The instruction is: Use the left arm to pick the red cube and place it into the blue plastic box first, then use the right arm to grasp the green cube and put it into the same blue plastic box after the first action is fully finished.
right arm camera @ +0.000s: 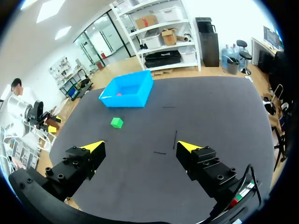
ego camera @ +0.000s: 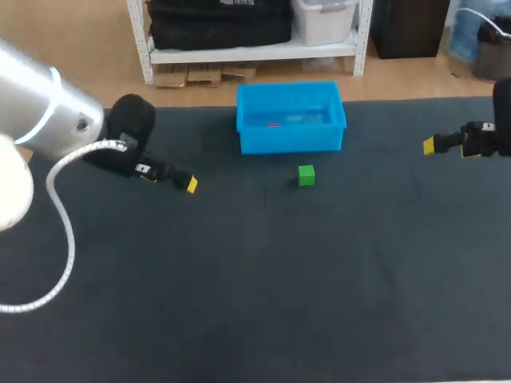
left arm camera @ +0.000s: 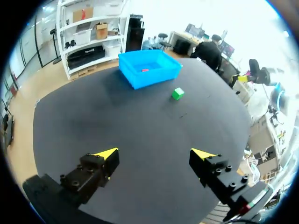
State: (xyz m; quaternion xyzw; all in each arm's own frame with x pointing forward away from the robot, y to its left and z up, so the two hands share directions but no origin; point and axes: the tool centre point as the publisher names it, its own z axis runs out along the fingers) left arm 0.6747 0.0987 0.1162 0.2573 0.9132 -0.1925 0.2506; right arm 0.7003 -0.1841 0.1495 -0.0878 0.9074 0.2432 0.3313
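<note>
My left arm is looming closest, with the left gripper hanging over the left part of the table, its fingers spread and nothing between them. The right gripper is hovering at the right edge, likewise spread and holding nothing. I'm counting one blue box, one red cube and one green cube. The box is sitting at the far middle, its long axis running left to right. The red cube is lying inside it, left of centre. The green cube is sitting flat just in front of the box, apart from it, its faces roughly square with the box's front wall.
</note>
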